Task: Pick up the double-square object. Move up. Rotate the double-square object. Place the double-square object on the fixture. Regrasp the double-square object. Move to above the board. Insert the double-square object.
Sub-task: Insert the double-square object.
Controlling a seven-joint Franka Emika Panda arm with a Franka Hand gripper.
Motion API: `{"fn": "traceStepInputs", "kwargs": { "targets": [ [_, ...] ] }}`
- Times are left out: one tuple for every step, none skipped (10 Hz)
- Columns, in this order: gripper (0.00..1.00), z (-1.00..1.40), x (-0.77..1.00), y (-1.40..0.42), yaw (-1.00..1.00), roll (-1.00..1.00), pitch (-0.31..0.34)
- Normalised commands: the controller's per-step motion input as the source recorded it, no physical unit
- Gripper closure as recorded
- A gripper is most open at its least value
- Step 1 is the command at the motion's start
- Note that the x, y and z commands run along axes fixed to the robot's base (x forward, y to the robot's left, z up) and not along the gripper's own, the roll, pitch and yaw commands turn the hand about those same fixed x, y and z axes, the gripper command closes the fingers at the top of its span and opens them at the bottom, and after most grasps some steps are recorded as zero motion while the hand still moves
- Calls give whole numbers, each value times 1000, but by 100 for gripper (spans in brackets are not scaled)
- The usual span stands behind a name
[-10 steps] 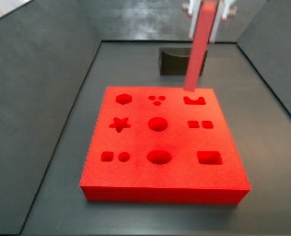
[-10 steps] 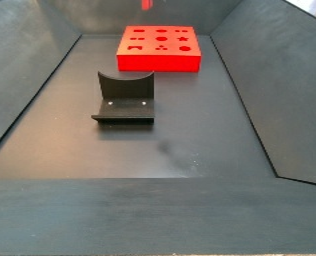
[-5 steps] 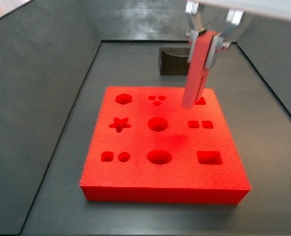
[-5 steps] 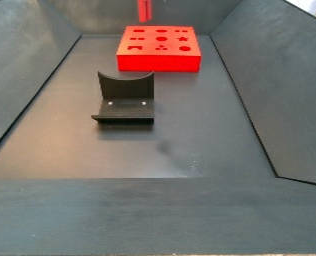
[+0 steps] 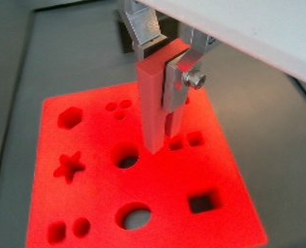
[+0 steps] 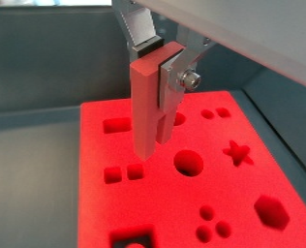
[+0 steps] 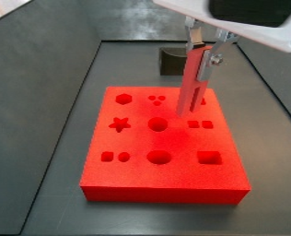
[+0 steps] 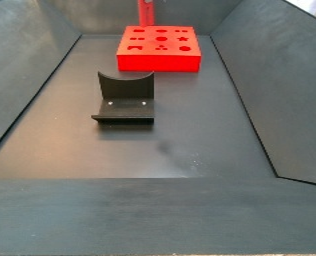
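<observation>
1. Gripper (image 5: 164, 60): hangs above the board, clamped on the upper end of the double-square object; silver finger plates (image 6: 140, 27) press its two flat sides in both wrist views. In a side view the gripper (image 7: 203, 48) sits over the board's far right part.
2. Double-square object (image 5: 156, 107): long red piece held upright, thin edge showing; also seen in a wrist view (image 6: 146, 111) and a side view (image 7: 195, 85). Its lower end points down near the paired square holes; whether it touches the board cannot be told.
3. Board (image 5: 233, 184): red-orange slab with star, hexagon, round and square cutouts, lying flat on the dark worktop (image 7: 62, 129); visible in both side views (image 7: 173, 180) (image 8: 158, 62).
4. Fixture (image 8: 125, 98): dark L-shaped bracket on a base plate, standing well apart from the board, unoccupied; in a side view it shows just behind the board (image 7: 171, 61).
</observation>
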Motion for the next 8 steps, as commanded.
{"fn": "traceStepInputs", "kwargs": {
  "targets": [
    [100,-46,0,-51,-977,-153,-110],
    [100,-40,0,-46,-971,-161,-114],
    [100,-17,0,-23,-943,-194,-126],
    [100,-11,17,-14,-929,-207,-130],
    [100,0,43,0,-903,-229,-139],
    [100,0,74,0,-874,-259,-150],
    [100,160,97,163,-429,-90,-41],
    [100,0,0,0,0,-13,0]
  ]
}}
